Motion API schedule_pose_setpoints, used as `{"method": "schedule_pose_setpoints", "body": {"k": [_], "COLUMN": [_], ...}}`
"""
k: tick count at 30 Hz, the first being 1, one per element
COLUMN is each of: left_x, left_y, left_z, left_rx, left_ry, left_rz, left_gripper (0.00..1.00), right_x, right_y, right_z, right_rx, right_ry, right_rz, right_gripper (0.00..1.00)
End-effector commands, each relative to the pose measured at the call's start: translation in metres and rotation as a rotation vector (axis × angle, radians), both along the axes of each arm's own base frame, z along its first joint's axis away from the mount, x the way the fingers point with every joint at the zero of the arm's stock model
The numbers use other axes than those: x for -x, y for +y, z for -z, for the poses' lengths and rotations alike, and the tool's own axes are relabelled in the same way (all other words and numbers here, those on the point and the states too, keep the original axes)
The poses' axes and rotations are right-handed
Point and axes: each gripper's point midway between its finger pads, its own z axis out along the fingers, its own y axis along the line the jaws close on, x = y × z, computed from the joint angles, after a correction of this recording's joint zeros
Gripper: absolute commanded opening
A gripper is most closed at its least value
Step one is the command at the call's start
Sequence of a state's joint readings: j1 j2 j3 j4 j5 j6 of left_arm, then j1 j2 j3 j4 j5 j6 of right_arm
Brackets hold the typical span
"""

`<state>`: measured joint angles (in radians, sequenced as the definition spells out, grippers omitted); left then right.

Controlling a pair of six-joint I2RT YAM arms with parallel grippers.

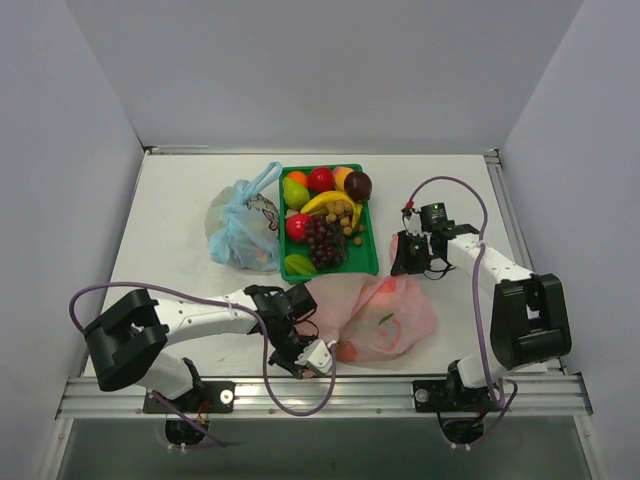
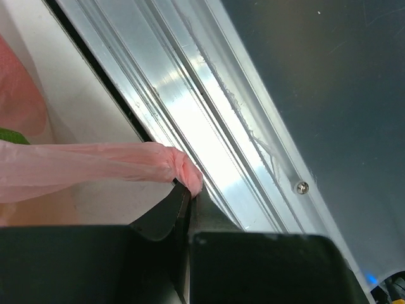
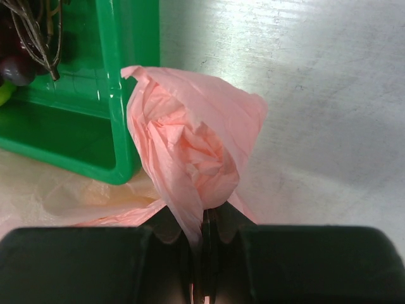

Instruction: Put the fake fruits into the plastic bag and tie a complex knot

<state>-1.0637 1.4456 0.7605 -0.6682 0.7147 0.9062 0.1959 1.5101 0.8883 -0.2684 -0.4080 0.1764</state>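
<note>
Pink bag [image 1: 375,315] held at both ends, at the near edge of the table [image 1: 170,200], just in front of the green tray [image 1: 350,271].

A red and a green shape show through the bag. Most of the fruit [image 1: 325,225] sits in the tray, and the blue bag [image 1: 240,225] is left of it, apart. My left gripper [image 2: 188,190] is pinched tight on a drawn-out strip of pink film beside the metal rail [image 2: 190,107]. My right gripper [image 3: 205,218] is pressed together on a bunched handle by the tray corner. I read this as ends held for tying, though the tray is far from emptied. I'd hold both pinches firm, bring the ends together over the bag with some slack, and cross them cleanly. No yanking, since thin film tears and the left end is close to the edge.
</note>
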Motion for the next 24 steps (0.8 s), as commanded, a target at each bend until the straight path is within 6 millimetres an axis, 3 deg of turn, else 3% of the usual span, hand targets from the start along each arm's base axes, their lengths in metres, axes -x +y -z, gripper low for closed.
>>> {"method": "schedule_pose_setpoints", "body": {"k": [1,4,5,7,9,11,12,14,15,19,24], "left_x": [0.003,0.006,0.002,0.007,0.007,0.018,0.020,0.029,0.031,0.020,-0.008], "left_y": [-0.009,-0.028,-0.040,-0.052,-0.065,-0.071,-0.076,-0.077,-0.076,-0.068,-0.040], "left_z": [-0.015,-0.051,-0.075,-0.103,-0.139,-0.157,-0.171,-0.177,-0.179,-0.195,-0.194], "left_rx": [0.049,0.115,0.181,0.242,0.333,0.366,0.395,0.392,0.388,0.389,0.340], "left_ry": [0.028,0.074,0.054,0.037,-0.014,-0.043,-0.060,-0.098,-0.118,-0.253,-0.470], "left_rz": [0.051,0.026,0.024,0.034,0.054,0.089,0.103,0.130,0.141,0.177,0.184], "left_gripper": [0.00,0.00,0.00,0.00,0.04,0.28,0.54,0.88,0.97,0.98,0.97], "right_x": [-0.013,-0.017,-0.014,-0.015,-0.008,-0.002,0.000,0.006,0.008,0.014,0.019], "right_y": [-0.002,0.009,0.012,0.021,0.024,0.031,0.032,0.037,0.038,0.045,0.048], "right_z": [-0.007,-0.039,-0.048,-0.077,-0.093,-0.101,-0.106,-0.110,-0.110,-0.116,-0.121], "right_rx": [-0.010,-0.082,-0.095,-0.134,-0.137,-0.141,-0.136,-0.131,-0.128,-0.126,-0.128], "right_ry": [-0.035,-0.098,-0.112,-0.182,-0.219,-0.241,-0.263,-0.284,-0.287,-0.314,-0.330], "right_rz": [0.028,-0.010,-0.034,-0.081,-0.129,-0.182,-0.198,-0.243,-0.253,-0.297,-0.324], "right_gripper": [0.00,0.00,0.00,0.00,0.00,0.00,0.00,0.00,0.00,0.00,0.00]}}
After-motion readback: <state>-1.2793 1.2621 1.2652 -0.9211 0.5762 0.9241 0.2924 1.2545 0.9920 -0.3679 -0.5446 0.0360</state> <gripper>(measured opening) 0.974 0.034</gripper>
